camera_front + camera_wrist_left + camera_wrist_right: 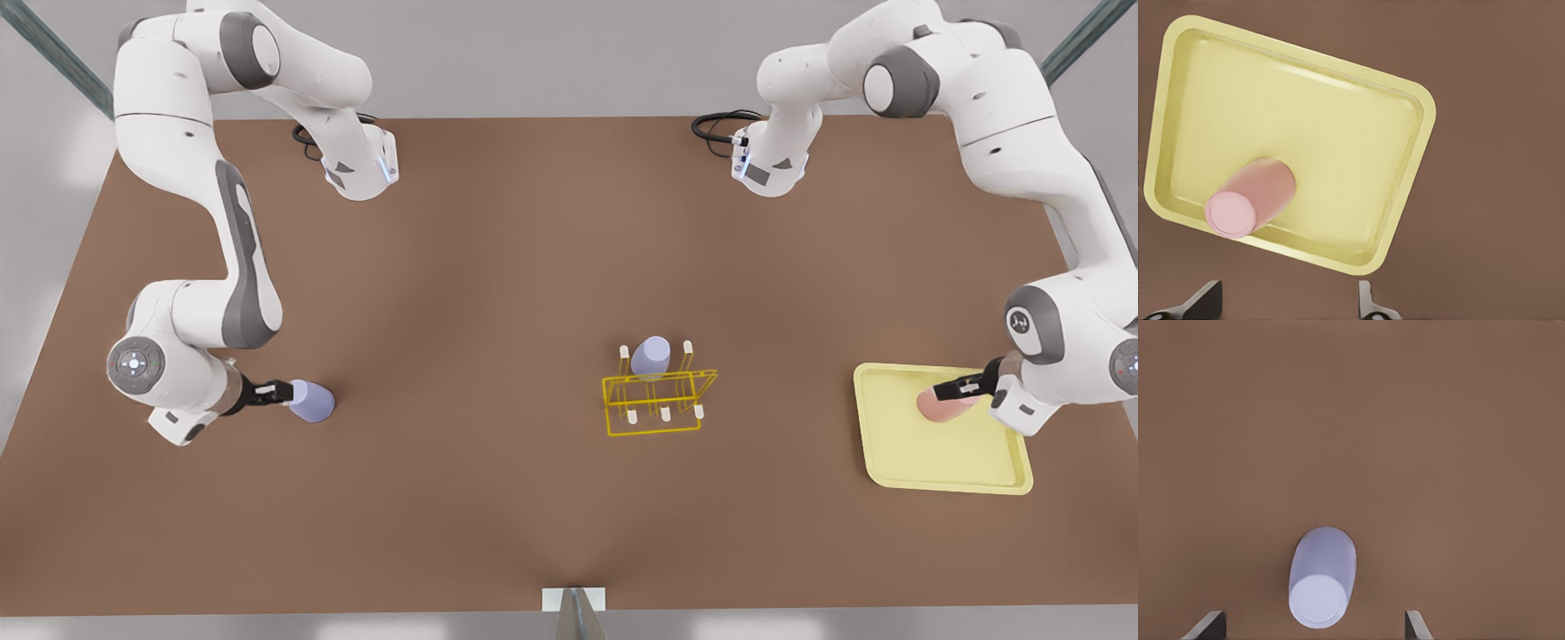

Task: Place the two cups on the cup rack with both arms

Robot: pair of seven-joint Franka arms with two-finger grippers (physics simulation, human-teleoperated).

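Left wrist view: the left gripper [1288, 303] hangs with its fingers spread wide, above and just short of the pink cup [1250, 198], holding nothing. That cup stands upside down, flat base up, inside the pale yellow tray [1405, 127], close to one long wall. In the front view this same gripper [958, 388] sits over the cup [944, 404] at the tray [942, 462] on the front view's right, and from that angle contact cannot be ruled in or out. In the right wrist view the right gripper [1315, 627] is likewise spread, with the lavender cup [1323, 577] standing base up on the bare brown counter [1405, 420] between the lines of its fingers, not pinched. The front view places this gripper [283, 391] at the front view's left, right beside that cup [311, 400]. The yellow wire rack [658, 400] stands mid-counter, well apart from both grippers, and already carries a second lavender cup [651, 357] over one of its back pegs. Assessment: neither of the two cups is grasped, lifted or delivered; both grasps, both carries and both placements on free pegs remain outstanding.
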